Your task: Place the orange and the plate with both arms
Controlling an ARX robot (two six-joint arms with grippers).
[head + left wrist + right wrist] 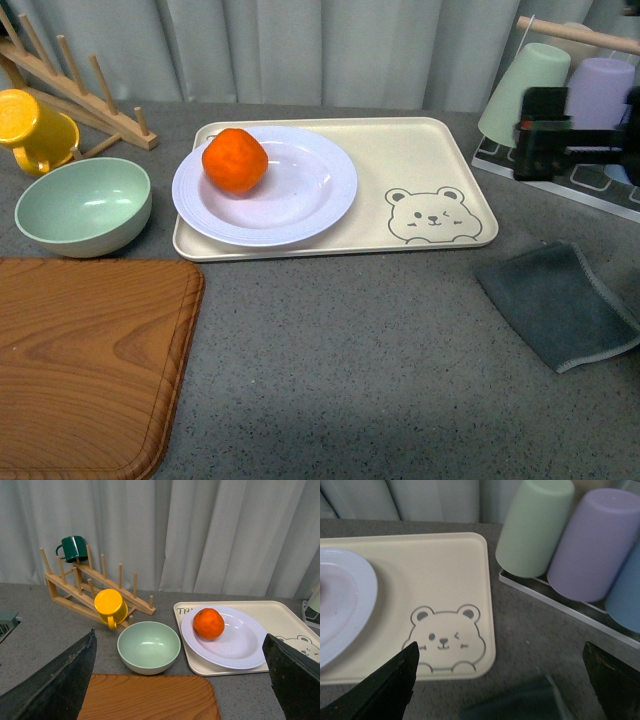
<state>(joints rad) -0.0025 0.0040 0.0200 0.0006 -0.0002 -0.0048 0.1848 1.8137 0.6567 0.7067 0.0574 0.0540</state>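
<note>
- The right gripper (560,135) shows in the front view at about 3 o'clock, hanging above the table (380,340) in front of the cup rack (560,175). In its wrist view the two fingers (385,690) stand far apart with nothing between them.
- The left gripper (180,680) is out of the front view. Its wrist view shows its fingers (55,680) spread wide and holding nothing.
- In the right wrist view, a green cup (535,527), a purple cup (595,545) and a blue cup (625,597) lean on the rack.
- A dark cloth (560,300) lies on the table at about 4 o'clock in the front view.
- The bear tray (430,170) lies at about 12 o'clock in the front view.
- The plate (300,190) rests on the tray's left half.
- The orange (235,160) sits in the plate, toward 10 o'clock of it.
- Left of the tray stands a green bowl (83,205); behind it a yellow mug (35,130) on a wooden rack (80,85).
- A wooden board (85,360) lies at about 8 o'clock.
</note>
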